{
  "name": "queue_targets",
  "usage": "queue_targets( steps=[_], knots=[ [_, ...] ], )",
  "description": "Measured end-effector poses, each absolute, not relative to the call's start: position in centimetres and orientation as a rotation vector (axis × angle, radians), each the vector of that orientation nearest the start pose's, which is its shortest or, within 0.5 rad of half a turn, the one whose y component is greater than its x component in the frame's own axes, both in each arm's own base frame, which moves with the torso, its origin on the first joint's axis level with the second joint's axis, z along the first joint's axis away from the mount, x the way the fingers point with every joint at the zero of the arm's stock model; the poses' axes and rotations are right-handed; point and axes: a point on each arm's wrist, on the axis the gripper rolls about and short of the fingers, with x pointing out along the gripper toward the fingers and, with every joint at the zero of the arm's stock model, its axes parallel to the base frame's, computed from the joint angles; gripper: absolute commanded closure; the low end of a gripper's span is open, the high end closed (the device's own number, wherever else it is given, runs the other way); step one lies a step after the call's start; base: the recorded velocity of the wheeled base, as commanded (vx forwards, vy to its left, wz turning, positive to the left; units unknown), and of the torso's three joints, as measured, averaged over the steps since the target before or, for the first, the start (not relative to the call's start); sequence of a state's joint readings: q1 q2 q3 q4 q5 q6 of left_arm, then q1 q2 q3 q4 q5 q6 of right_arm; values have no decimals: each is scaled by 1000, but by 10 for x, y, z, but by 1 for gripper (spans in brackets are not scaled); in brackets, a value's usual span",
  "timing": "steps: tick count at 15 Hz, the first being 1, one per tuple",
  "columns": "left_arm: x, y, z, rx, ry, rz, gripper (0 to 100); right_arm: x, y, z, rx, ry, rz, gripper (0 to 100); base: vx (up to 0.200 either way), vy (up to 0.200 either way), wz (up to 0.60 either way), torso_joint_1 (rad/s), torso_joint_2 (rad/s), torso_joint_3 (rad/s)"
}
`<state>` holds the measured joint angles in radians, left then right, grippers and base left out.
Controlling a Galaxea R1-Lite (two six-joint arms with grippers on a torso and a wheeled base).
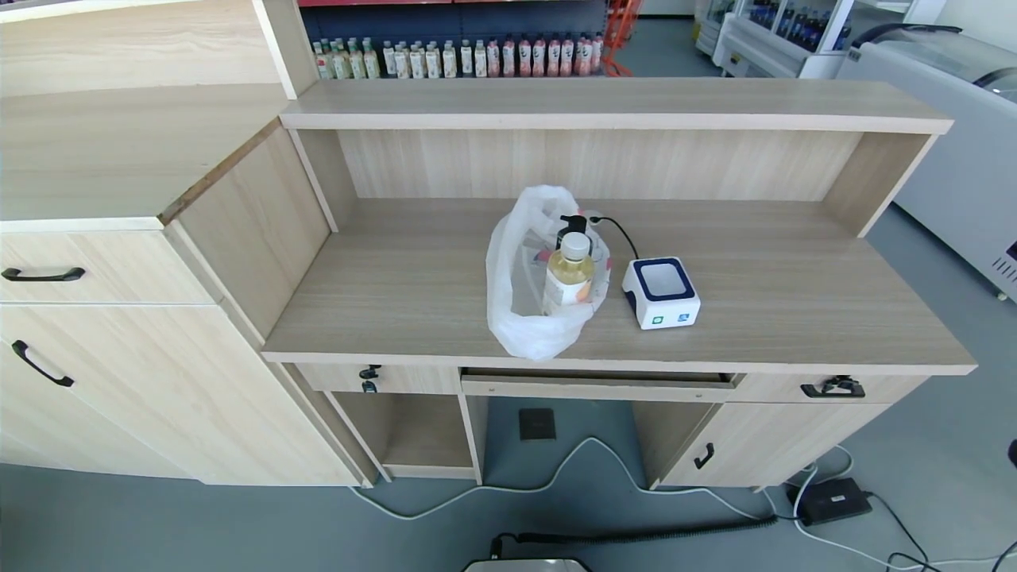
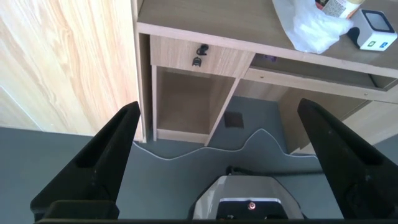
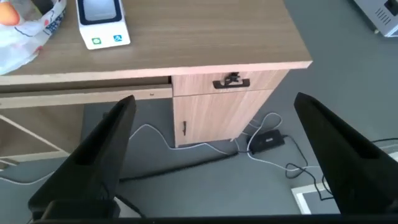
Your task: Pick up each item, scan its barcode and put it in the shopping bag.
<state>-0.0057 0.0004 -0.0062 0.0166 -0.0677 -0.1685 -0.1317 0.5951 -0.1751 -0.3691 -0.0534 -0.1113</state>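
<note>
The shopping bag [image 1: 516,306], of thin white plastic, is placed near the middle of the wooden counter [image 1: 794,302], and its mouth is open upward. A bottle [image 1: 569,280] with a white cap and a yellowish drink is stood upright inside the bag, at the side nearer to the scanner. A small black object is seen just behind the cap, but what it is cannot be told. The scanner [image 1: 660,292], a white box with a dark blue frame around its window, is set on the counter just beside the bag, on the robot's right. A black cable [image 1: 621,232] is led from the scanner toward the back of the bag.

The left gripper [image 2: 217,104] is held high in front of the counter, above the grey floor, and its fingers are spread wide with nothing between them. The right gripper [image 3: 214,98] is held the same way before the right part of the counter, also spread wide and holding nothing.

Under the counter top a shallow drawer [image 1: 596,385] is found, and a black handle [image 1: 832,388] to its right. Cables and a black adapter [image 1: 832,500] are laid on the floor. Rows of drink bottles [image 1: 453,57] are lined up on a shelf behind the counter.
</note>
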Motion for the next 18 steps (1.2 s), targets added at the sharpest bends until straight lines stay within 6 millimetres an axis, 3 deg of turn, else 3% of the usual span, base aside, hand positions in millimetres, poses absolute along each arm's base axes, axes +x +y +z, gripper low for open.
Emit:
queue_targets(
  steps=[3,6,10,18],
  knots=[
    [-23,-1,76,-169,17,-72,0,7,-2,117,-136,66,-148,0,0,0,0,0,0,0],
    [-23,-1,76,-169,17,-72,0,-13,-1,92,-152,18,-100,0,0,0,0,0,0,0],
    [-23,-1,76,-169,17,-72,0,-22,-2,86,-110,-69,-88,0,0,0,0,0,0,0],
    [-23,-1,76,-169,17,-73,0,-24,-2,83,-45,-78,-81,0,0,0,0,0,0,0]
  ],
)
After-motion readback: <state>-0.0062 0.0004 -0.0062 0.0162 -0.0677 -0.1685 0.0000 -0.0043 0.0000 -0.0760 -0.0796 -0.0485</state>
